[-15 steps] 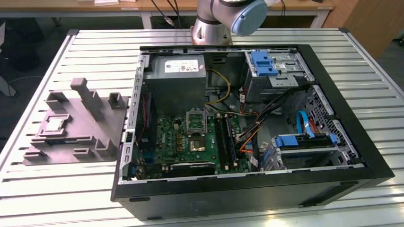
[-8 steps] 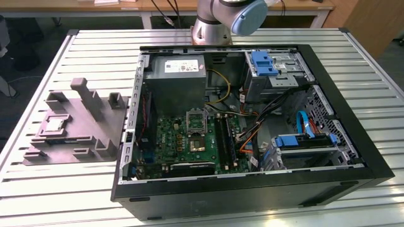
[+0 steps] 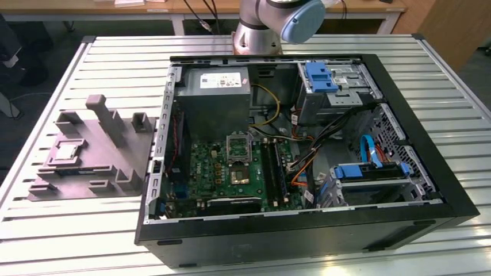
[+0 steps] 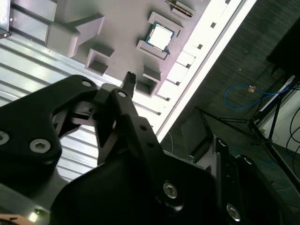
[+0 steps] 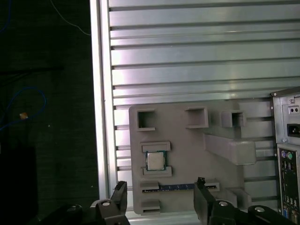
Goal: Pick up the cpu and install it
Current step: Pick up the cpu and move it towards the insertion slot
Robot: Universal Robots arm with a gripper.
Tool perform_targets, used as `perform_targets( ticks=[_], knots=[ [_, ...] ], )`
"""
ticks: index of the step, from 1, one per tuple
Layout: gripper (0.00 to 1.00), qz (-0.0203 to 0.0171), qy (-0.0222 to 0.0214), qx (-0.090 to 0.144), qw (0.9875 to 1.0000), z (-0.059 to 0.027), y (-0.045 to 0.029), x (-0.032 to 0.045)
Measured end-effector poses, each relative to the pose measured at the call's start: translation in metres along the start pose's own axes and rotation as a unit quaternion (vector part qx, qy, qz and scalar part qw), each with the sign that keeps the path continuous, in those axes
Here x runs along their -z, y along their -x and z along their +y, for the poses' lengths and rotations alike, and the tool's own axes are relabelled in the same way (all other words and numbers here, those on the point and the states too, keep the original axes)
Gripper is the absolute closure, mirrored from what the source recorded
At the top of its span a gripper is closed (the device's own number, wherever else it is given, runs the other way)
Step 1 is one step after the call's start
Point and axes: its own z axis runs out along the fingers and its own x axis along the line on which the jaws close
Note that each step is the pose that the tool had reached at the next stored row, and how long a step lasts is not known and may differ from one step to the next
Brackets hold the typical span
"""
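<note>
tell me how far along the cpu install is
Done: nothing shows as done. The cpu lies in its seat on the grey fixture, outside the open computer case. In hand: nothing. The gripper hangs open over the fixture, not touching the cpu. Left: both the pick and the install on the motherboard.

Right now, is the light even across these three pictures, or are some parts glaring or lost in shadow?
Exterior view: soft, even light on the table, though the computer case is dim inside. First wrist view: bright glare bands on the table's slats, the floor beside it nearly black. Second wrist view: the table's edge is washed out white, and the cpu gleams pale.
</note>
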Motion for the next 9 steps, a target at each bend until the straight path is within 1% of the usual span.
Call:
perform_targets(
  ticks=[1,2,9],
  knots=[
    [0.36,0.0000,0.0000,0.000,1.0000,0.0000,0.0000,0.0000],
    [0.29,0.0000,0.0000,0.000,1.0000,0.0000,0.0000,0.0000],
    [0.29,0.0000,0.0000,0.000,1.0000,0.0000,-0.0001,0.0000]
  ],
)
